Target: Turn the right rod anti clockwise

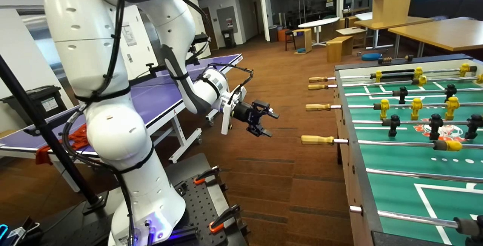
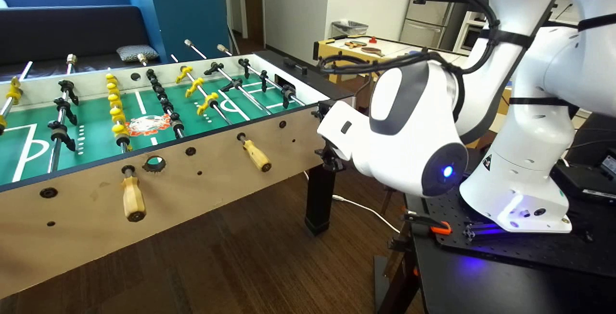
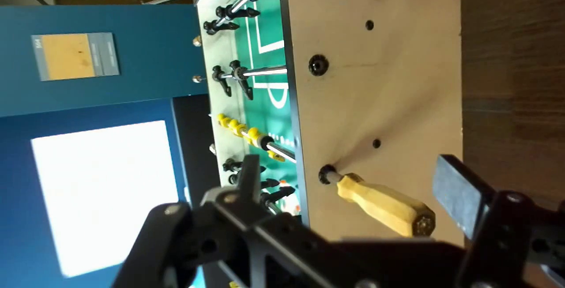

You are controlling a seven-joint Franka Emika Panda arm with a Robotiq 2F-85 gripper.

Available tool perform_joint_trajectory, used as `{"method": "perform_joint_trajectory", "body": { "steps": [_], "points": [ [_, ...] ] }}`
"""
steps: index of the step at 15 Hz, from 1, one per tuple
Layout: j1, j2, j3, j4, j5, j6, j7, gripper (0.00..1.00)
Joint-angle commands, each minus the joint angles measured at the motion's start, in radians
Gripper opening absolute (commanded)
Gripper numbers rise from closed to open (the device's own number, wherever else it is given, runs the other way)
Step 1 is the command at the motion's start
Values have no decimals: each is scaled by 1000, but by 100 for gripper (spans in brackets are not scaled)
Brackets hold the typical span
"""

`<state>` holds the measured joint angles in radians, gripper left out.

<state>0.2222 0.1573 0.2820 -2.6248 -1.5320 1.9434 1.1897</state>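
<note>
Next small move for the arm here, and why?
I'd probably ease the open gripper slightly down before advancing. In the wrist view the end of the handle sits off-centre, nearer the lower finger; in an exterior view, floor shows between gripper and handle, so there seems room to line up first.

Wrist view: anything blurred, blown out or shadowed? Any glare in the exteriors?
Wrist view: near parts of the gripper look blurred; white panel blown out to plain white; soft shadow slanting across the table side from near the base of the handle. Both exterior views: blue-violet glare on the arm's base.
</note>
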Motion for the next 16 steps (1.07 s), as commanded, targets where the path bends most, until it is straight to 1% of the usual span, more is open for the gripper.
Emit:
{"method": "perform_joint_trajectory", "body": {
  "steps": [1,6,8,9,11,13,14,16],
  "points": [
    [37,161,-1,77,-18,-98,273,100],
    [37,328,-5,119,-3,-83,664,100],
    [49,361,-8,130,-14,-119,786,100],
    [27,327,4,103,-8,-73,697,100],
    [30,357,4,118,-9,-93,758,100],
    [31,363,3,126,-9,-94,763,100],
    [26,366,1,132,-26,-75,796,100],
    [10,375,-3,141,-57,-21,905,100]
  ]
}}
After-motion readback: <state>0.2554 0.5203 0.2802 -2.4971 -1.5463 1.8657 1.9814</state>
